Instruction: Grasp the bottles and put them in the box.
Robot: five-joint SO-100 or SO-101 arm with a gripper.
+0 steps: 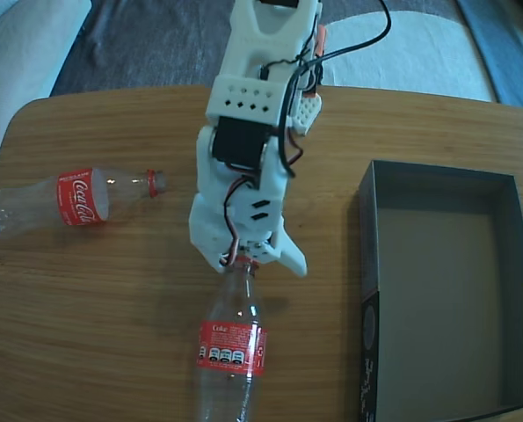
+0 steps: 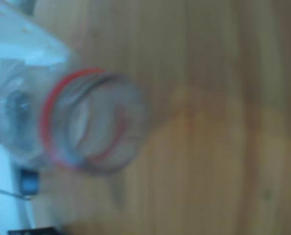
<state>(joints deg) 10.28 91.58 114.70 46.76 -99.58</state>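
Two bottles lie on a wooden table in the fixed view: one left of the box, its neck at the gripper, another farther left. Jaw state unclear. Wrist view, blurred: that bottle's open mouth fills the frame. Grasping seems underway; next needs firm closing, then lifting toward the empty box.

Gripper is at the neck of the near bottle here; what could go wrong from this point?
1. The gripper is at the very top of the larger bottle, by its open mouth; held that far from the middle, the long body may swing or slip when lifted.
2. The box has raised walls; a dangling bottle could catch the near wall and shove it.
3. The wrist view is blurred, so whether the grip is firm cannot be told.
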